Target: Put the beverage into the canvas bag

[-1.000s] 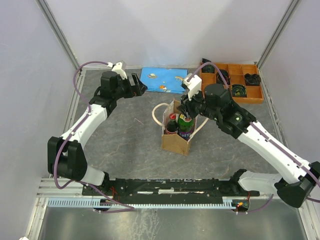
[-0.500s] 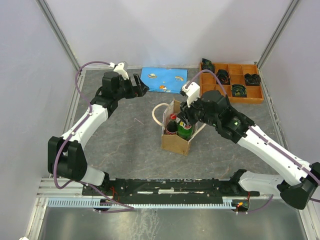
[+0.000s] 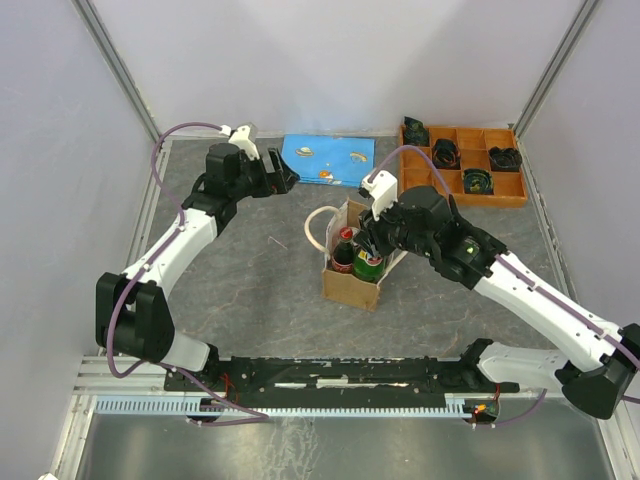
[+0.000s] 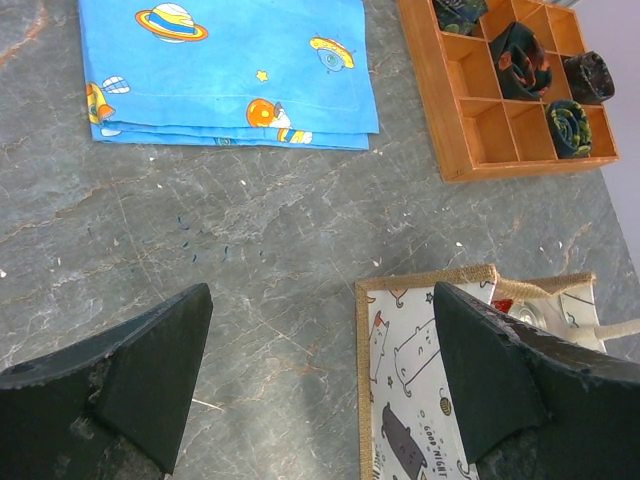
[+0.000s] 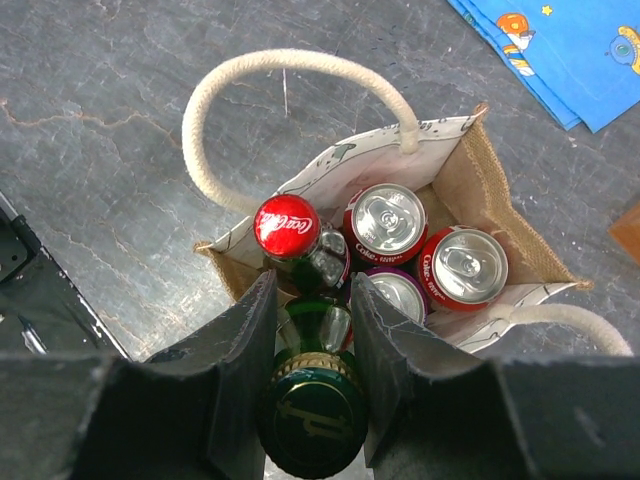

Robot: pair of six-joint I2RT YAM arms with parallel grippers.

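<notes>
Two arm bases at the bottom of the overhead view, bolted along the near edge of the grey stone-patterned table (image 3: 240, 290). Reached from the lower right up toward frame centre with the right gripper (image 3: 372, 238), pointed down over the canvas bag (image 3: 350, 288). Clamped on the neck of a green bottle (image 5: 312, 410), with a dark finger (image 5: 240, 350) pressed to each side just under the cap in the right wrist view.

Stood upright at mid-frame with its mouth open and one cream rope handle (image 5: 290, 62) looped toward the top of that wrist view. Held the green bottle's body inside the near corner of the mouth, touching a cola bottle (image 5: 285, 225) with a red cap; could not tell how deep. Packed just behind these, centre right of the wrist view: two red cans (image 5: 385, 222) and a purple can (image 5: 398, 290), tops up, touching one another.

Farther up and to the left in the overhead view, hung the left gripper (image 3: 282, 172) well apart from the bag, jaws spread wide with nothing between them. Showed bare table, a blue cloth, an orange tray and the bag's printed lining, lower right, in its own view.

At the far edge, top centre: a folded blue cloth (image 3: 328, 160) with planet prints, laid flat. To its right, upper right of the frame: an orange tray (image 3: 495, 203), with dark rolled items (image 4: 520, 60) in several cells.
</notes>
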